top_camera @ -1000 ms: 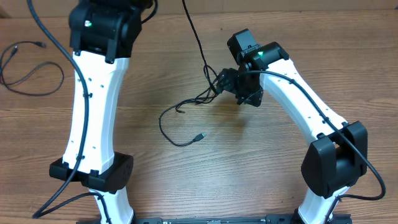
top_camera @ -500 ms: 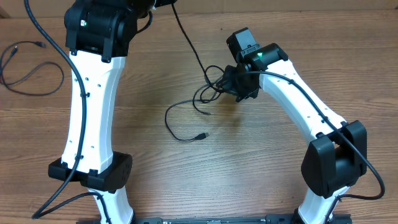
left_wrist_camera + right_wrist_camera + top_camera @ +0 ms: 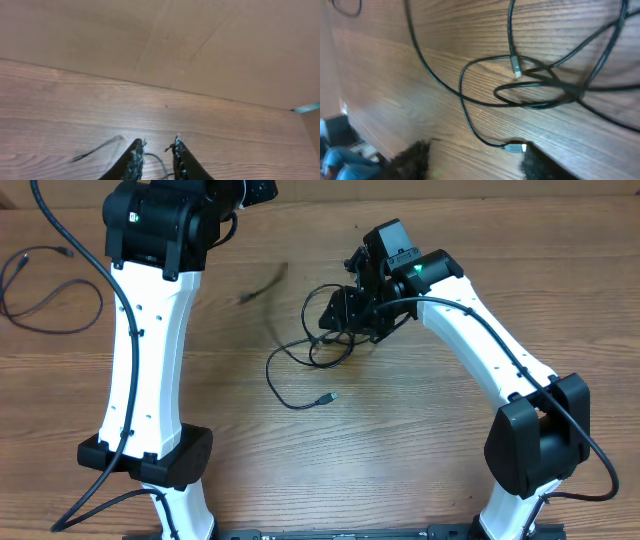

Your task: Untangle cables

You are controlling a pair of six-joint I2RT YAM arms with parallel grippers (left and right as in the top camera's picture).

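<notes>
On the table (image 3: 400,450) the cables (image 3: 318,352) lie in a loose tangle at centre, with one plug (image 3: 322,397) trailing nearest. The right gripper (image 3: 475,160) hovers over them, jaws spread and empty. Farther back, the left gripper (image 3: 157,155) has its jaws slightly parted, pinching nothing.
</notes>
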